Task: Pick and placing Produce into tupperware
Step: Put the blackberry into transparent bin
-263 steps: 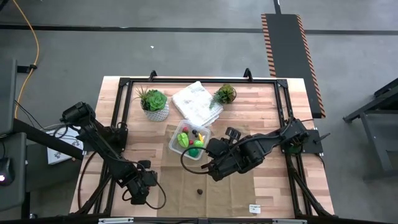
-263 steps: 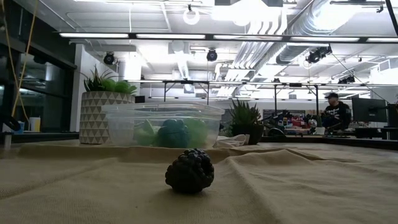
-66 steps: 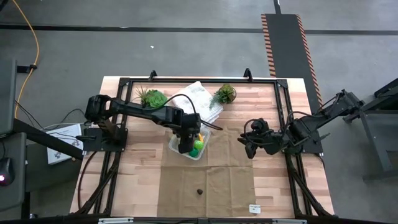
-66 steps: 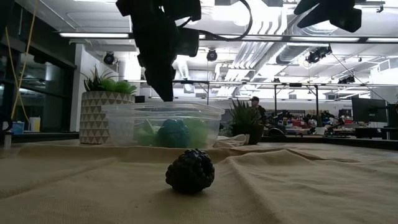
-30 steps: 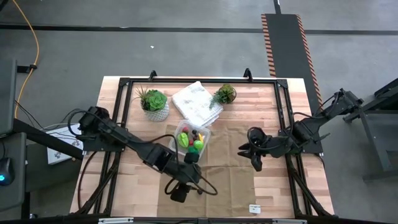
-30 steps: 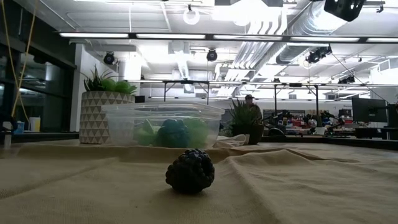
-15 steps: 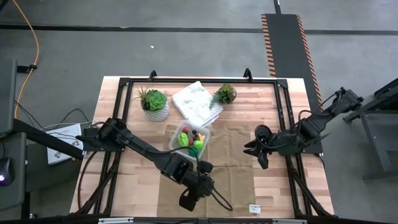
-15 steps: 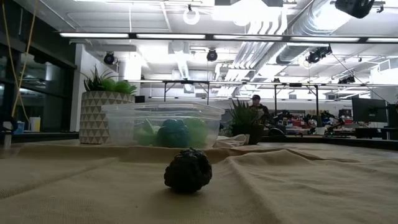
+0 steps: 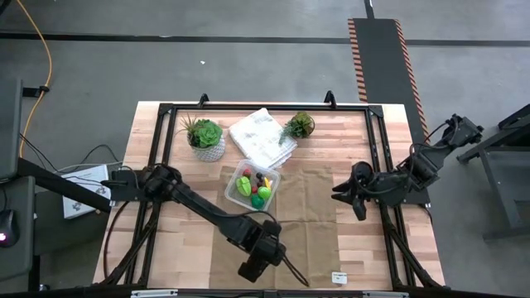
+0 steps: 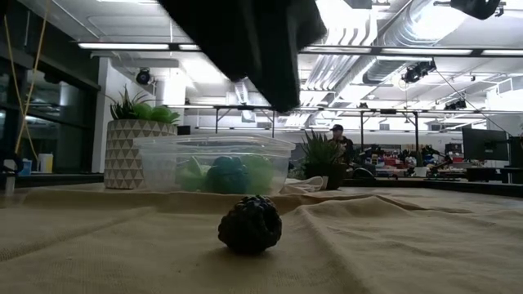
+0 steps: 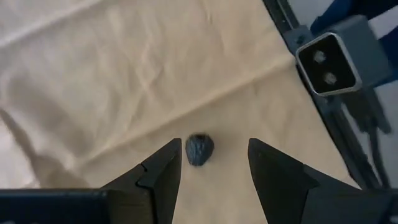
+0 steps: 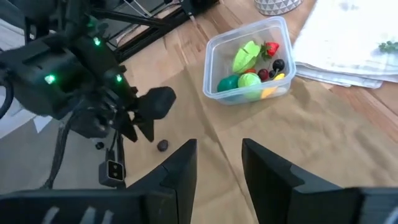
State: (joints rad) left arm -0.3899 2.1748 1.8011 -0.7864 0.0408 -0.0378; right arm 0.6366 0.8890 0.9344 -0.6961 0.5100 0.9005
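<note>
One dark brown bumpy piece of produce (image 10: 250, 224) rests on the tan cloth near the table's front edge, also seen from the left wrist (image 11: 199, 149). My left gripper (image 11: 211, 168) hangs open right above it, fingers pointing steeply down, one on either side and clear of it; in the high view the gripper (image 9: 263, 252) hides it. The clear tupperware (image 9: 231, 192) stands mid-table, holding green, red and yellow produce (image 12: 247, 79). My right gripper (image 12: 219, 162) waits open and empty over the table's right side (image 9: 358, 201).
Two potted plants (image 9: 204, 136) (image 9: 300, 126) and a white folded cloth (image 9: 263, 137) line the far side behind the tupperware. The wrinkled tan cloth (image 9: 315, 219) covers the table's near middle. A small camera box (image 11: 328, 62) sits at the near edge.
My left gripper has swung from over the tupperware toward the table's near edge and now hangs over the dark produce. My right gripper has drifted toward the table's right edge.
</note>
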